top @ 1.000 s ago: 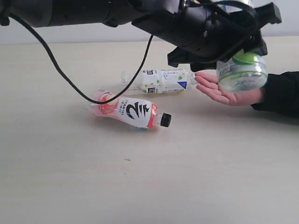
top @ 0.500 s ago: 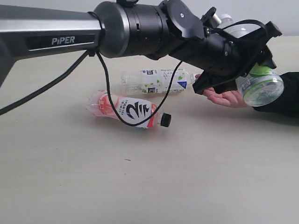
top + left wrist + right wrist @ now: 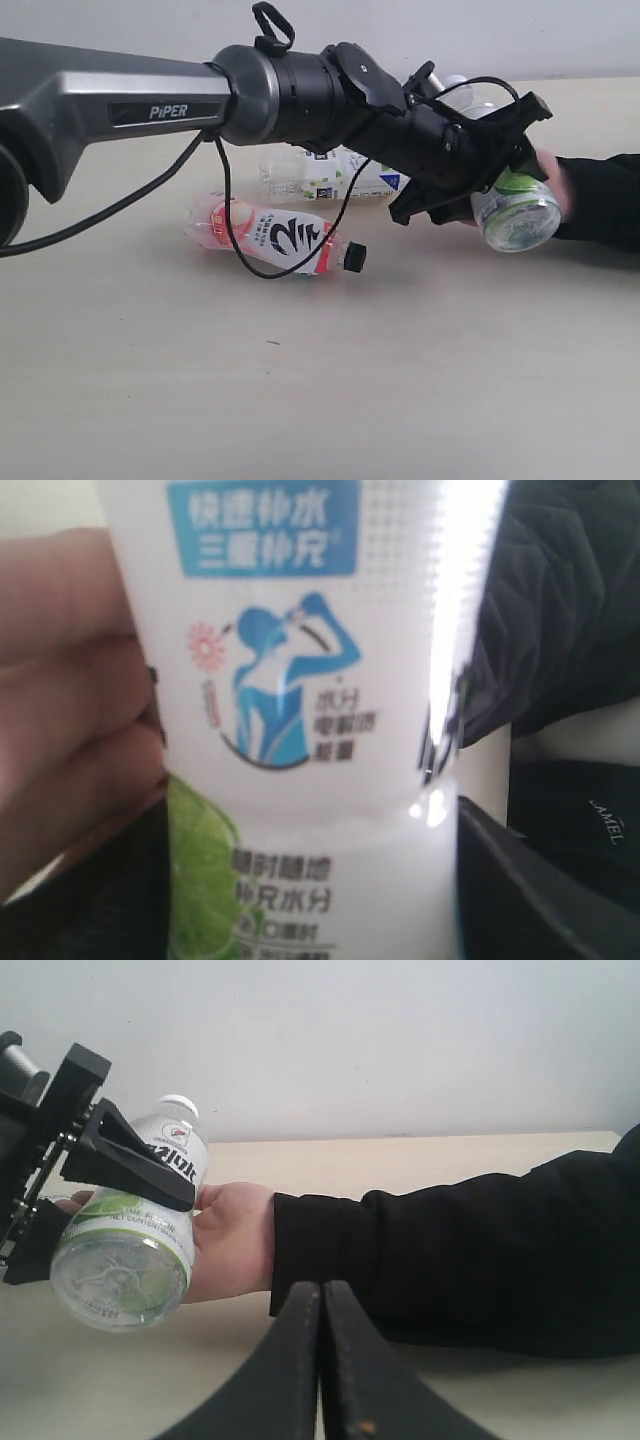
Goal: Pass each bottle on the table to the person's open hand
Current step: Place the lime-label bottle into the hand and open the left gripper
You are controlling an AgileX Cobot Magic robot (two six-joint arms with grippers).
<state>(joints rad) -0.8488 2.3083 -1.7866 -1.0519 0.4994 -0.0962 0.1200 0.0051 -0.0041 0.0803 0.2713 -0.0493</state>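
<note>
Rightward, left end effector (image 3: 500, 172) grips bottle (image 3: 518, 218) at hand (image 3: 232, 1235), foreground table (image 3: 300, 400) bare

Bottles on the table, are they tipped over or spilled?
Yes, tipped: the pink-white bottle and the floral-label bottle both lie on their sides on the table. No puddle shows, and neither looks broken.

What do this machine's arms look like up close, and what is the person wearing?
The left arm is a grey tube marked PIPER in white on a black strip, ending in a chunky black wrist. A thin black cable hangs beneath it. Its black fingers are wedge-shaped; the right arm's fingers are slim, black and tapered. The person wears a black long sleeve.
</note>
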